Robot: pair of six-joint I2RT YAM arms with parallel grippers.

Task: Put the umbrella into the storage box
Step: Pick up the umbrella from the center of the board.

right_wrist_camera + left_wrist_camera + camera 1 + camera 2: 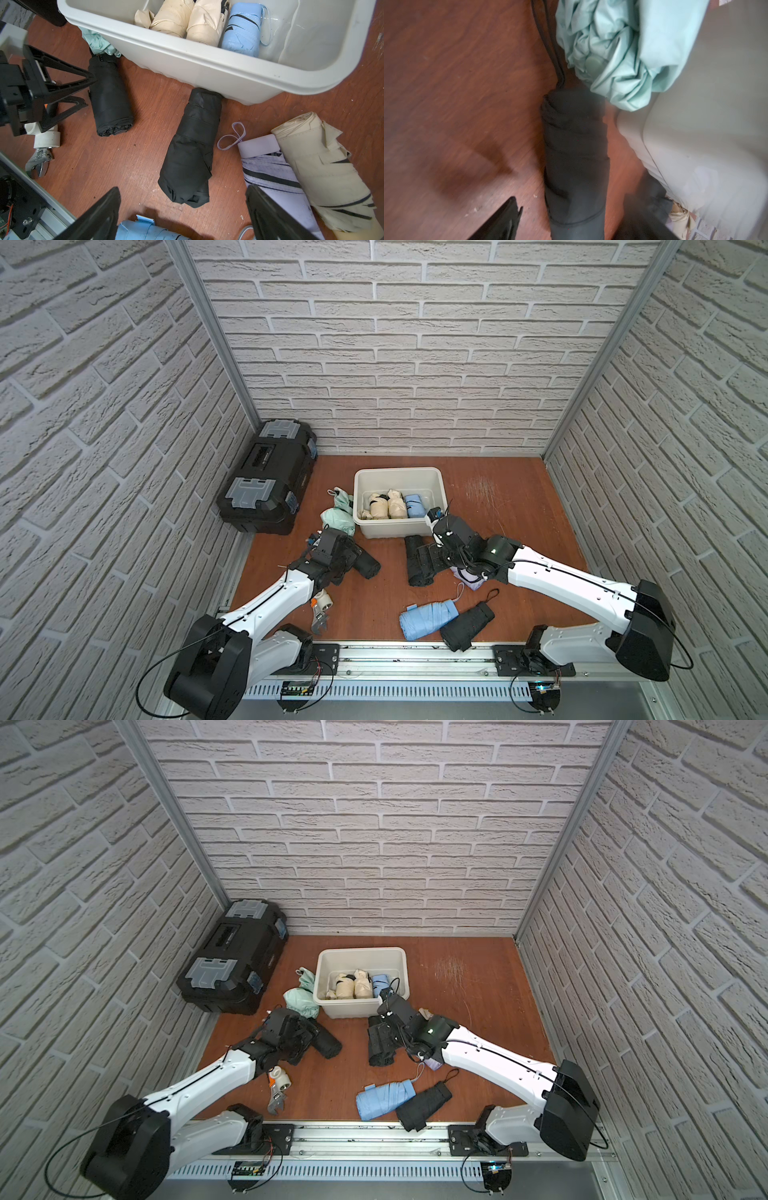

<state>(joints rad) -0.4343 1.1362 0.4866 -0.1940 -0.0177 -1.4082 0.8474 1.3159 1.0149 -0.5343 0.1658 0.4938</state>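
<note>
I have the left gripper (pixel 91 91) low over the left black umbrella (pixel 575 155), jaws wide. In the left wrist view the folded roll runs lengthwise between them, with bare table (pixel 498 497) showing along one side. The other jaw is smeared by blur; it seems clear of the fabric, but I cannot be sure. The right gripper (pixel 184 188) hangs above the table, jaws spread wide and holding nothing. The middle black umbrella (pixel 193 149) lies in line between them, its narrow end butting the front wall of the storage box (pixel 390 529).

Both black umbrellas are matte, creased fabric rolls lying outside the box. The box is smooth off-white plastic with rounded corners and a rolled rim. Inside it two cream umbrellas (pixel 172 20) and a pale blue umbrella (pixel 242 29) lie side by side. A crumpled mint umbrella (pixel 623 52) presses against the box's left side, its fabric overlapping the cord end of the left black umbrella. The table is reddish-brown wood grain, scuffed in places.

In both top views the left gripper covers much of the left black umbrella, and the right gripper hides part of the middle one. A lilac striped umbrella (pixel 270 172) is cut off at the edge of the right wrist view.
</note>
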